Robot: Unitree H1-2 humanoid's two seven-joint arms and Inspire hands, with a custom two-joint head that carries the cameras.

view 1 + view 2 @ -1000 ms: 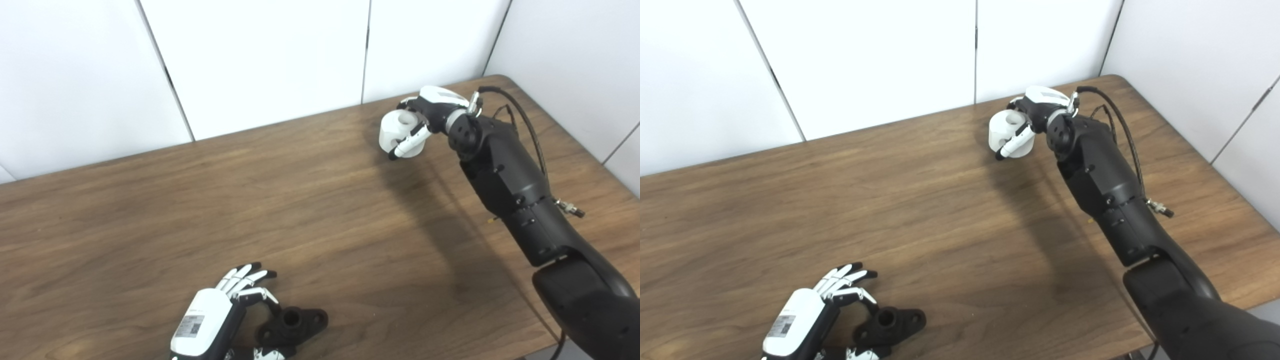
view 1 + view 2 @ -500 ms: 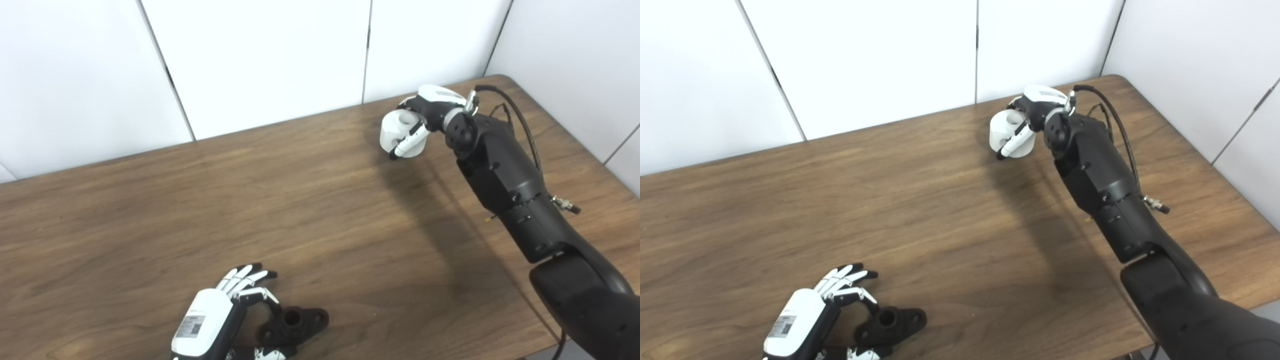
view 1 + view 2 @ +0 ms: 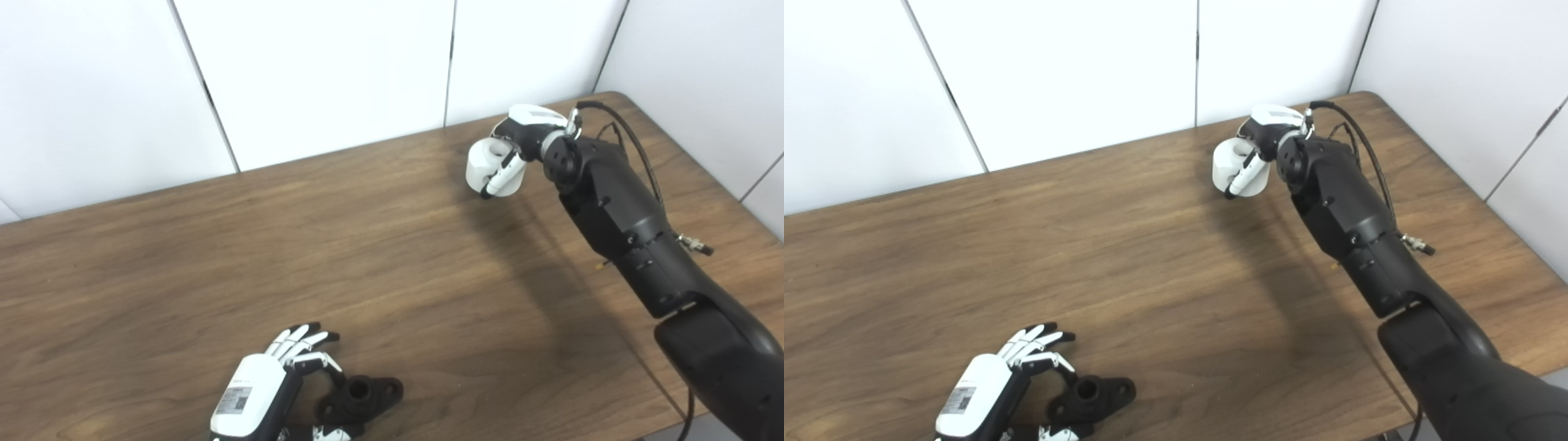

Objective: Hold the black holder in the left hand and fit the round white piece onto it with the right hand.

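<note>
The black holder [image 3: 367, 395], a flat flanged part with a round socket, lies on the table near the front edge. My left hand [image 3: 260, 395] holds it from the left, with fingers spread above the holder and the thumb below it. Far back on the right, my right hand [image 3: 528, 130] is shut on the round white piece [image 3: 485, 166], a short hollow cylinder with its opening facing up. One finger crosses the cylinder's front. Whether the piece touches the table I cannot tell.
The brown wooden table [image 3: 367, 257] runs between the two hands. White wall panels [image 3: 318, 73] stand right behind its back edge. The table's rounded right corner [image 3: 618, 98] is close to the right hand, and a black cable [image 3: 637, 147] loops over the right forearm.
The right hand with the white piece has shifted slightly toward me and the forearm has turned a little. The left hand and the holder have not moved.
</note>
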